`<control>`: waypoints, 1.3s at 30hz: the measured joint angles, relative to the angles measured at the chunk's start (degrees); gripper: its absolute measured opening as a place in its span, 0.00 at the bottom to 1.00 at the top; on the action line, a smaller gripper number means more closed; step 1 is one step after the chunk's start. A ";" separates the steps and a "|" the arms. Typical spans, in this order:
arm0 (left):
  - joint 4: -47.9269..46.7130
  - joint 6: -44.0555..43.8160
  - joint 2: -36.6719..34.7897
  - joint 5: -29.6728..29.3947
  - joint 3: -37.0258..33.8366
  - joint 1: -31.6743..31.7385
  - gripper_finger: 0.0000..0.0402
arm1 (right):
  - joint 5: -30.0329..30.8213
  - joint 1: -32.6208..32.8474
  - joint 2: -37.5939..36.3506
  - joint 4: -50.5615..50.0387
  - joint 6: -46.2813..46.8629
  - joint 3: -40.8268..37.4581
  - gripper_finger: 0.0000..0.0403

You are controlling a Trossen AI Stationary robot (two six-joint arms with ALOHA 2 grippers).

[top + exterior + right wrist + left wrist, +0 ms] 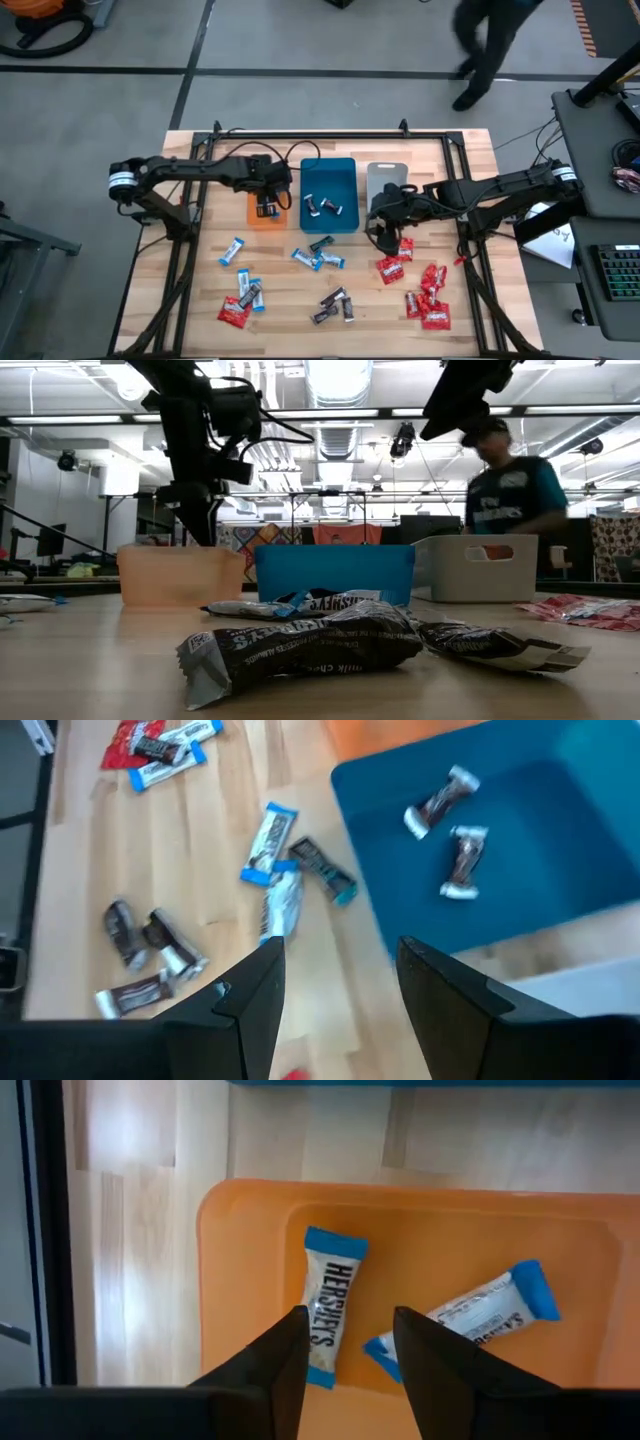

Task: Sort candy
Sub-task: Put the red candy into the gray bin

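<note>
My left gripper [350, 1325] hangs open over the orange tray [250, 1260], with nothing between its fingers. Two blue-and-white candies [330, 1305] [480, 1315] lie flat on the tray floor below it. My right gripper [340, 952] is open and empty too. In the high view it [385, 235] is above the table just near of the grey tray [385, 175], with red candies [392, 266] close by. The teal tray [560, 810] holds two dark candies [440, 800] [463, 860].
Loose candies lie on the near half of the table: blue-and-white ones [232, 251] [318, 258], dark ones [333, 305], and red ones [428, 300] [235, 313]. The three trays stand side by side at mid table. A person [490, 50] is beyond the far edge.
</note>
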 joint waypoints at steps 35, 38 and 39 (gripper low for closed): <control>27.79 -24.10 -17.67 -1.64 -9.94 -28.57 0.33 | -5.36 15.00 12.20 -13.63 52.31 -7.23 0.45; 27.79 -24.11 -16.77 -1.68 -9.97 -28.57 0.33 | -7.37 16.01 15.16 -13.53 53.91 -7.23 0.45; 27.79 -24.11 -16.49 -1.68 -9.99 -28.57 0.33 | -7.75 16.29 16.09 -13.41 54.25 -7.21 0.45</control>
